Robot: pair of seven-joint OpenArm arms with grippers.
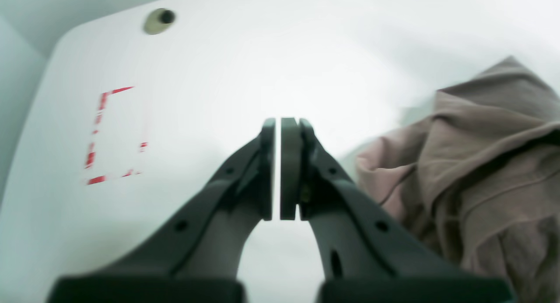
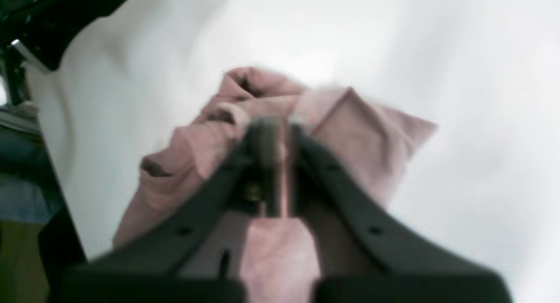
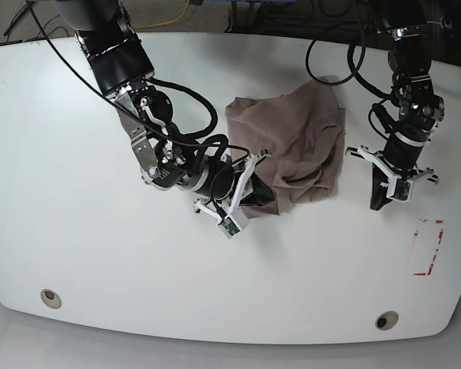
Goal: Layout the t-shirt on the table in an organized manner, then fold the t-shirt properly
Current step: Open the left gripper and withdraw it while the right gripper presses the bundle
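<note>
The mauve-brown t-shirt (image 3: 292, 138) lies crumpled in a heap on the white table (image 3: 100, 254), a little right of centre. My right gripper (image 3: 251, 201) is above the heap's near-left edge, nearly shut and holding nothing; pink fabric shows between its fingers (image 2: 262, 154) in the blurred right wrist view. My left gripper (image 3: 376, 204) hovers just right of the heap, apart from it. Its jaws are shut with nothing between them (image 1: 278, 124), and the t-shirt (image 1: 481, 171) lies to its left.
A red tape rectangle (image 3: 429, 247) marks the table near its right edge (image 1: 113, 136). Two round grommet holes (image 3: 51, 297) (image 3: 384, 320) sit near the front edge, one also seen as the hole (image 1: 159, 20). Black cables hang at the back by both arms.
</note>
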